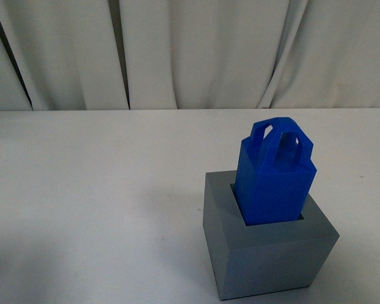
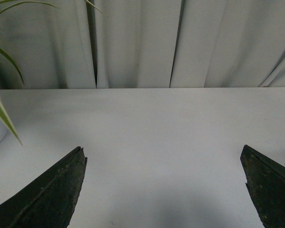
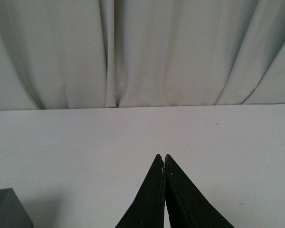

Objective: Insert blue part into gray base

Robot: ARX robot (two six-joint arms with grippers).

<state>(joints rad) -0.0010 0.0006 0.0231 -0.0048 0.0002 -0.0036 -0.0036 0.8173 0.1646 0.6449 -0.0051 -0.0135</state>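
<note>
Standing upright in the square recess of the gray base [image 1: 266,247], the blue part [image 1: 274,180] looks seated, its lower end sunk below the base's top face and its loop handle pointing up, so the insertion appears done. Neither arm is near the base. The left gripper [image 2: 164,190] hangs spread wide over bare table [image 2: 161,123], holding nothing. The right gripper [image 3: 164,164] is pressed closed and empty, a corner of the base beside it.

We are finding no readable text, labels, brands, numbers or signs on anything in these three views.
</note>
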